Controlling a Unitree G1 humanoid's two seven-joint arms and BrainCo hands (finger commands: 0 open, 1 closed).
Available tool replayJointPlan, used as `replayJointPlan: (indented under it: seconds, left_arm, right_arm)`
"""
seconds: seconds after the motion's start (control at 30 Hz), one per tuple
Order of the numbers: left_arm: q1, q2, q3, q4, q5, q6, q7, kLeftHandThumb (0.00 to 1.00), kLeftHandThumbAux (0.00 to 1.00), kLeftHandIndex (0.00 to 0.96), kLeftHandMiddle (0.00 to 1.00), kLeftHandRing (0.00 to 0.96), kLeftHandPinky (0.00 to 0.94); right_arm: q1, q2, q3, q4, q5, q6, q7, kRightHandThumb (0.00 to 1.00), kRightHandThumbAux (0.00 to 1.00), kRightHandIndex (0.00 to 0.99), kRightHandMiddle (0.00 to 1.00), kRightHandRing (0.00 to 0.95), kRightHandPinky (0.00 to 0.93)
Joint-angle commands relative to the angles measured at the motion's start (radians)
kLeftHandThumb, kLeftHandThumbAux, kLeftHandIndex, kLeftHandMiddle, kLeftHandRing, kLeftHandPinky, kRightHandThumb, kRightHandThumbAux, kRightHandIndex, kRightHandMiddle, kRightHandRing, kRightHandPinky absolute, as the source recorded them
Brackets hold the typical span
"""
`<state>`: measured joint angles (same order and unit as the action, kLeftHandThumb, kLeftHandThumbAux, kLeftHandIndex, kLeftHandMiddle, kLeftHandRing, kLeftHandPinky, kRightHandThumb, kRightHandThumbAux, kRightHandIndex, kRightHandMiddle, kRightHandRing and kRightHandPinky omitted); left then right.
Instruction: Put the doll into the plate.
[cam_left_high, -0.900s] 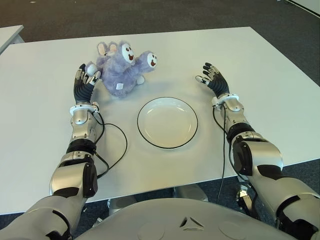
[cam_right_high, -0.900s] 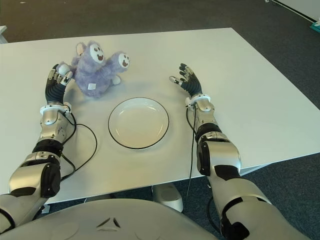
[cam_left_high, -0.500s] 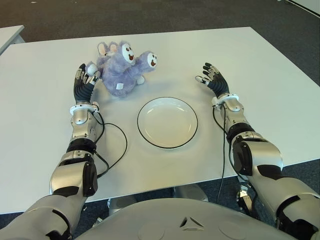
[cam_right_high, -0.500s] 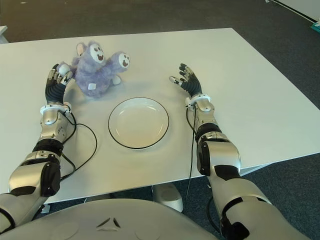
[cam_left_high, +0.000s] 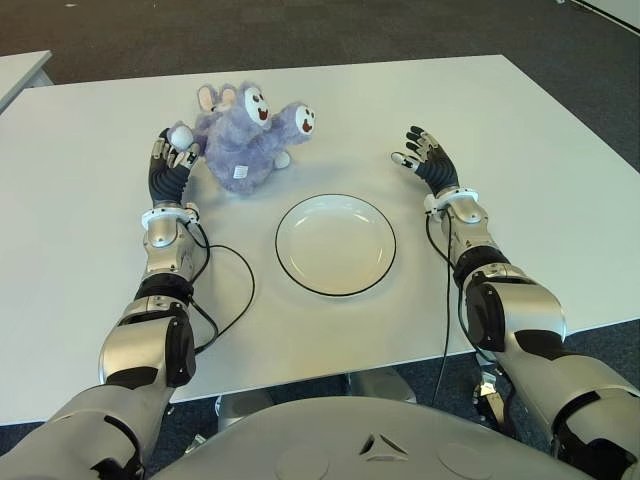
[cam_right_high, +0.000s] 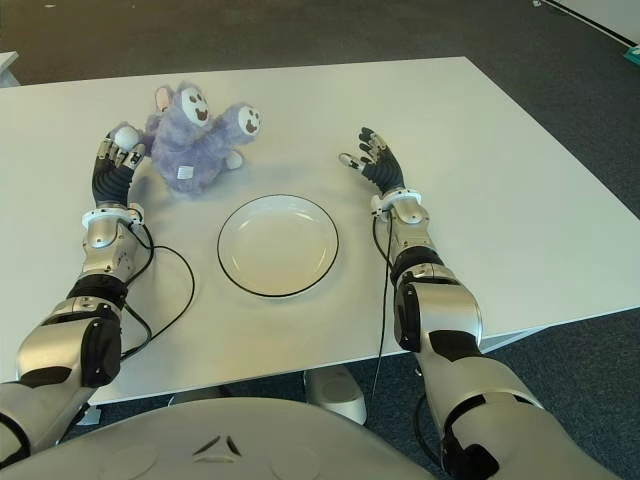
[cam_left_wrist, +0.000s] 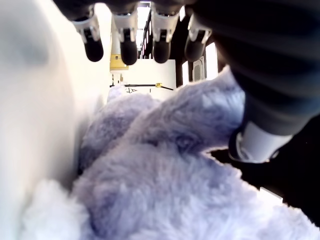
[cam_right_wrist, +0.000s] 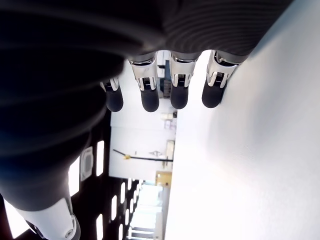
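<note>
One left hand (cam_left_high: 170, 160) touches the doll (cam_left_high: 245, 140) beyond the plate (cam_left_high: 336, 245).

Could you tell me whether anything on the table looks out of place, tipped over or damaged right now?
Only the purple doll looks askew: it lies slumped on its side on the white table, beyond the empty plate. The left hand is against its paw, fingers open. The right hand shows open, right of the plate. Nothing looks spilled or damaged.

left hand (cam_left_high: 172, 160) touching doll (cam_left_high: 245, 135); plate (cam_left_high: 335, 245) empty; right hand (cam_left_high: 428, 160) beside plate
</note>
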<state>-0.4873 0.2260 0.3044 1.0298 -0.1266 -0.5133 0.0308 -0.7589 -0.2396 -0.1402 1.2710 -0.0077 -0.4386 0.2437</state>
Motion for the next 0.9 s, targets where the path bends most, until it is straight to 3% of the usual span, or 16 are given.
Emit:
replayJointPlan:
  seconds: [0.03, 0.3, 0.9]
  left_arm:
    - [0.103, -0.077, -0.03, 0.102, 0.037, -0.027, 0.05, 0.345, 0.571, 0.013, 0.083, 0.061, 0.046]
    - [0.082, -0.08, -0.055, 0.111, 0.059, -0.05, 0.091, 0.423, 0.547, 0.021, 0.08, 0.061, 0.049]
    - [0.048, -0.085, -0.087, 0.139, 0.072, -0.055, 0.105, 0.412, 0.53, 0.013, 0.079, 0.07, 0.065]
  right_arm:
    - [0.082, 0.041, 0.007, 0.066, -0.016, 0.081, 0.016, 0.151, 0.733, 0.015, 0.037, 0.03, 0.049]
    - [0.084, 0.042, 0.008, 0.066, -0.015, 0.081, 0.016, 0.155, 0.734, 0.015, 0.036, 0.03, 0.05]
    - [0.088, 0.038, 0.004, 0.065, -0.012, 0.076, 0.022, 0.142, 0.726, 0.01, 0.029, 0.028, 0.05]
